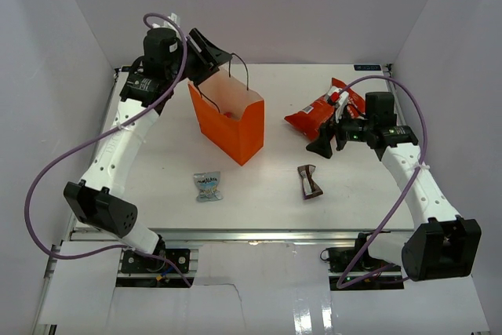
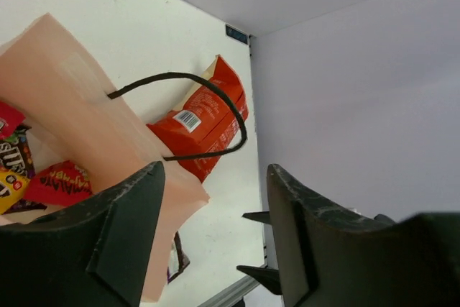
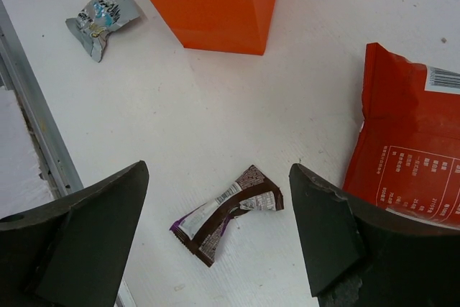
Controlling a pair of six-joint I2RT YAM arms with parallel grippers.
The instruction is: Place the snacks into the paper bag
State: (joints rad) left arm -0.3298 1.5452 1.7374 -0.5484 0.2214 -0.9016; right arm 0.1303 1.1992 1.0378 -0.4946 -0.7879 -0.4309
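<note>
The orange paper bag (image 1: 235, 127) stands upright left of centre. My left gripper (image 1: 205, 56) hovers over its back left rim, open with nothing between its fingers. In the left wrist view the bag's pale inner wall (image 2: 72, 106) and black cord handle (image 2: 233, 109) show, with a yellow packet (image 2: 8, 186) and a red packet (image 2: 61, 181) lying inside. The red chip bag (image 1: 321, 111) lies at the back right. My right gripper (image 1: 329, 143) is open beside it, above the brown-white wrapper (image 3: 230, 213). A pale-blue wrapper (image 1: 208, 186) lies near the front.
White walls close in the table on the left, back and right. A metal rail (image 3: 43, 141) runs along the table's near edge. Both arm bases sit at the front corners, with purple cables looping beside them.
</note>
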